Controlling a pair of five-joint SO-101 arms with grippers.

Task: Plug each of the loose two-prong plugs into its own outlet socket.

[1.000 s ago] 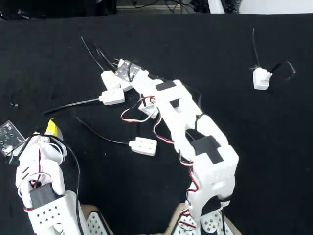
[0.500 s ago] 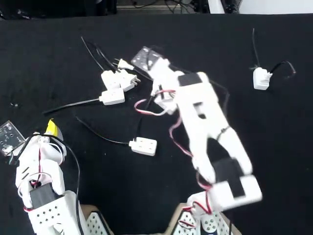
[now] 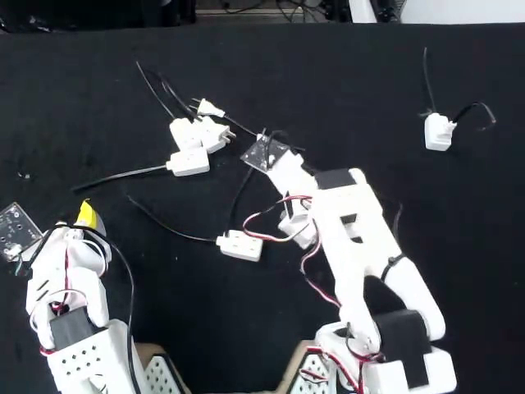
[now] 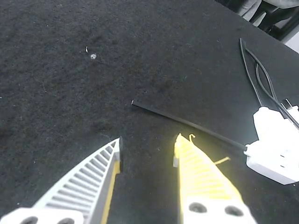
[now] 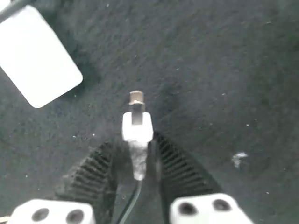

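Right gripper (image 5: 134,148) clamps a plug (image 5: 137,126) over bare cloth (image 5: 224,56) near a socket block (image 5: 39,58); left gripper (image 4: 147,147) gapes

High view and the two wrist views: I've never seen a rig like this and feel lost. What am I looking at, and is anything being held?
Two small white robot arms, left and right, stand at a black table. The high view looks down from a fixed camera. Each wrist view comes from a camera on one arm, looking along its gripper. White outlet sockets with black cords lie on the table: one alone, a cluster farther back, another far off to the side. The left gripper, with one yellow finger, is open and empty. The right gripper is shut on a two-prong plug, close to a white block, probably a socket.
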